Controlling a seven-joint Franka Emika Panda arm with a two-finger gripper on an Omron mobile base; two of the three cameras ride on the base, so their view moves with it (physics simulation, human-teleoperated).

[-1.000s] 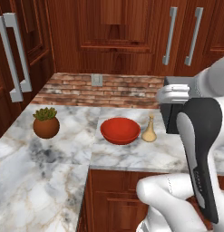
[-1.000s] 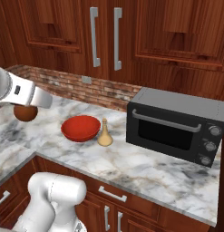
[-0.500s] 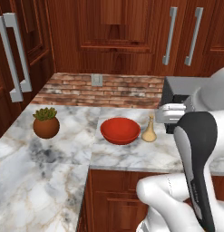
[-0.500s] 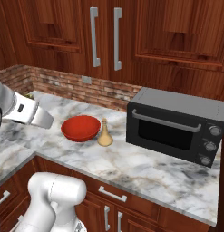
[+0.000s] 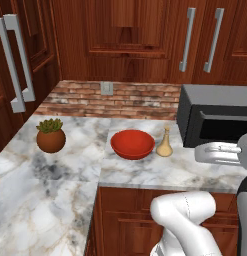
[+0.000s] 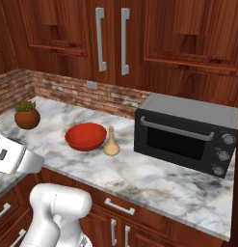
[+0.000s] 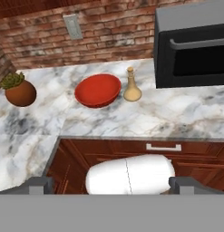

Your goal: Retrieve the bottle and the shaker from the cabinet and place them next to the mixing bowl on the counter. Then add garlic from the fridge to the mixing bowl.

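arm swung lower, claw [image 7: 111,186] wide open — bulbous tan bottle [image 5: 164,142] beside glossy red bowl [image 5: 132,144]

Glossy red mixing bowl [image 5: 132,144] on veined marble counter [image 5: 70,170].

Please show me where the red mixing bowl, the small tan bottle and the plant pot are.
mixing bowl [image 5: 132,144]: left base view, inside of the bowl.
bottle [image 5: 164,148]: left base view, round base.
plant pot [image 5: 50,141]: left base view, brown body.
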